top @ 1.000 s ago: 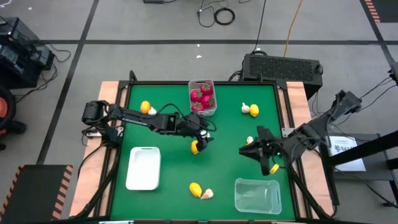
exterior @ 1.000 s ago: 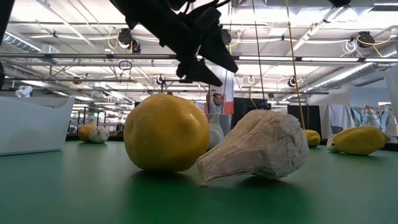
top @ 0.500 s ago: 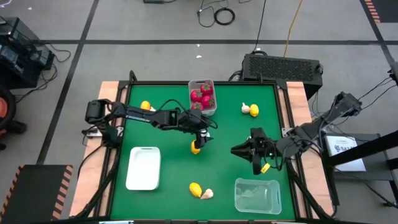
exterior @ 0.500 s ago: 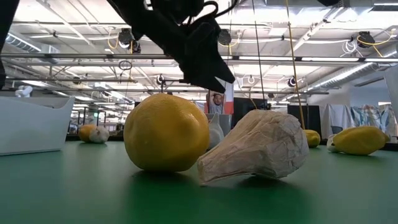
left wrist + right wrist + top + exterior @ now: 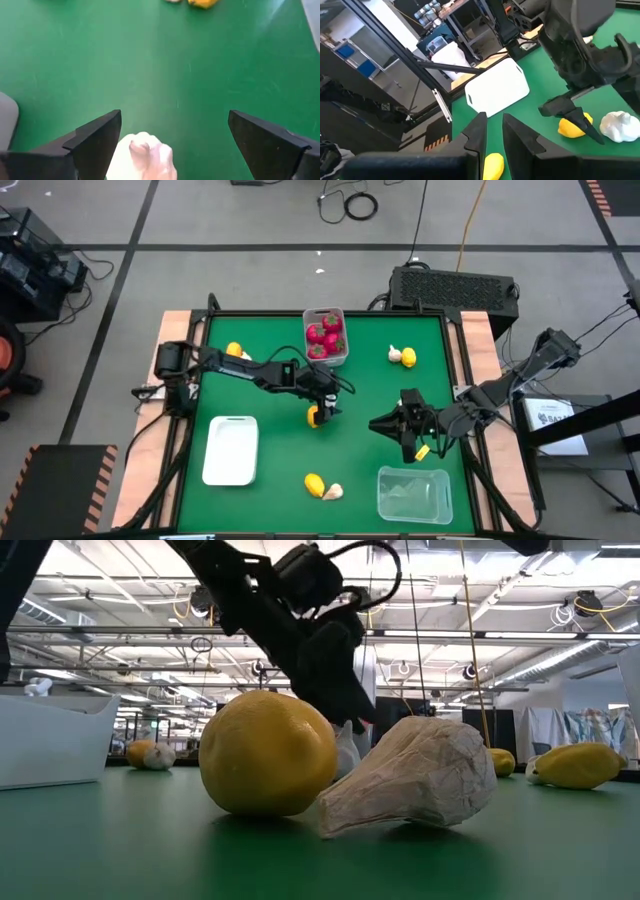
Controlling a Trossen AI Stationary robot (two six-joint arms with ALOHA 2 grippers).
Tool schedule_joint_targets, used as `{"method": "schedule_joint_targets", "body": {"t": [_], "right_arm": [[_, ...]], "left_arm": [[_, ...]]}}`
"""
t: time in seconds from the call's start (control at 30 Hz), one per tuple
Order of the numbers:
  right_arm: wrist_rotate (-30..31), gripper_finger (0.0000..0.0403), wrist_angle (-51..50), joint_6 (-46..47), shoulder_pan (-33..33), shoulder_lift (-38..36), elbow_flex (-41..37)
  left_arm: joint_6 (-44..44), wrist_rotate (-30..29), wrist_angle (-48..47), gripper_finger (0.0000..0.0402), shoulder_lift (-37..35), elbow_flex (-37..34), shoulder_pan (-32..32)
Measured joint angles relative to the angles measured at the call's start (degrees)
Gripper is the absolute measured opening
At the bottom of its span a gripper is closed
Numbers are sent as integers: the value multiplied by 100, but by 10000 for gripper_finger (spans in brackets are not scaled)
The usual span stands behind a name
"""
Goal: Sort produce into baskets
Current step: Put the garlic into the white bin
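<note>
A green mat covers the table [image 5: 270, 470] in an open workshop. The left gripper [image 5: 322, 408] hangs mid-table with fingers spread wide over a garlic bulb [image 5: 142, 159] that lies just beside a lemon [image 5: 314, 417]. The bulb looks light, stiff and knobbly, best pinched across its fat body. The right gripper [image 5: 390, 424], right of centre, is nearly shut and empty. From above, the left arm covers the bulb almost entirely. The white tray [image 5: 230, 450] sits near-left, the clear tub [image 5: 414, 493] near-right.

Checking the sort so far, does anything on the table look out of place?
Nothing is spilled or damaged. Red pieces sit in the grey bin, but lemons and garlic lie loose on the green mat, and the white tray and clear tub look empty.
</note>
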Motion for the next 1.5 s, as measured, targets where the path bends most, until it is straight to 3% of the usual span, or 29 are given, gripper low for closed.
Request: {"method": "schedule_joint_targets", "body": {"t": [0.67, 1.33, 1.5], "right_arm": [[-3, 52, -27, -360, 0, -2, 0], [-1, 52, -29, -419, -11, -2, 0], [-2, 52, -29, -445, -11, -2, 0]], "left_arm": [[-159, -445, -87, 212, 40, 6, 15], [-180, -290, -304, 21, -61, 4, 15], [-298, -245, -288, 12, -530, 4, 15]]}}
